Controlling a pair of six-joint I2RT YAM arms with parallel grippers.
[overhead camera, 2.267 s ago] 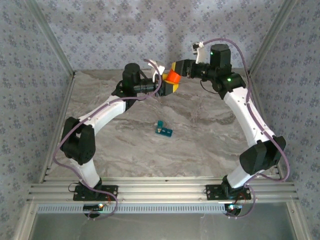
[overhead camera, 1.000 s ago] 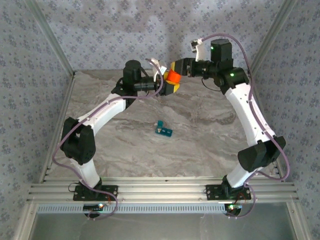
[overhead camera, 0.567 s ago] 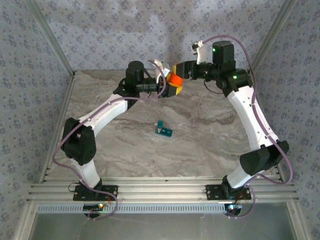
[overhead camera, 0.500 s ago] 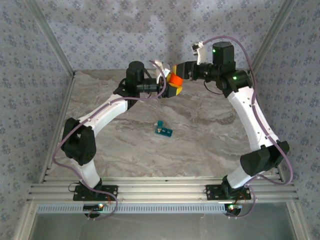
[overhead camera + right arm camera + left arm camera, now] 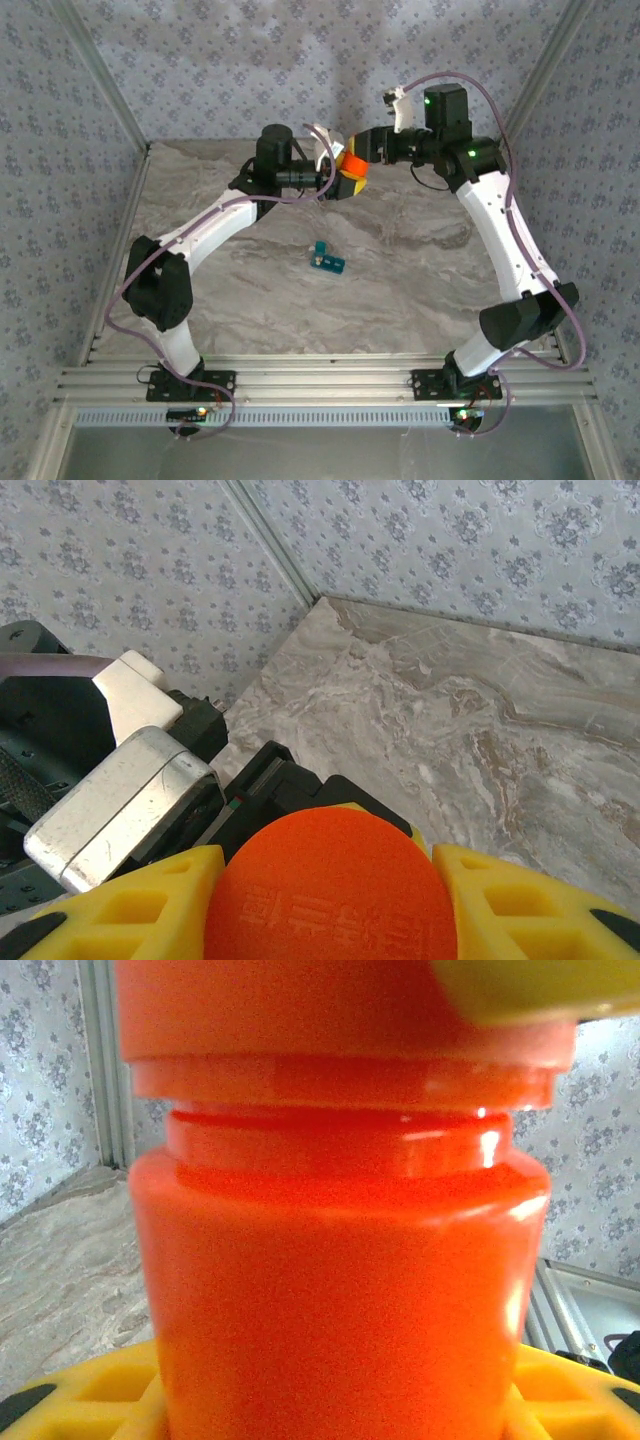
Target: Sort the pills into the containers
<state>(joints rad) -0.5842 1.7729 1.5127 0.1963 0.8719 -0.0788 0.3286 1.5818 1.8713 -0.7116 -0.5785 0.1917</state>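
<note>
At the far middle of the tabletop (image 5: 420, 280), both arms meet over one item.

Item 1: orange bottle (image 5: 351, 163). Cylindrical, translucent orange plastic, held in the air above the marbled surface between the two grippers. The left wrist view shows its body standing upright in the frame, with a threaded neck and a wider cap (image 5: 340, 1010) above. Its long axis crosses the left fingers at a right angle. The overhead picture is too small to show its tilt.

Item 2: left gripper (image 5: 343, 181). Its yellow fingers (image 5: 90, 1400) are clamped on the lower body of the orange bottle, one on each side.

Item 3: right gripper (image 5: 352, 152). It reaches in from the far right, and its yellow fingers (image 5: 130, 910) are closed on the cap, whose round top faces the right wrist camera. The cap has raised lettering that is not legible. One yellow pad (image 5: 520, 990) also shows at the cap's edge in the left wrist view.

Item 4: pill box (image 5: 328, 263). Small, teal and rectangular, it lies flat near the centre of the tabletop. It is well apart from both grippers, on the near side of the bottle. Its long axis runs roughly left to right, with the right end slightly nearer the arm bases. A teal flap appears to stand up at its left end. The compartments are too small to count.
</note>
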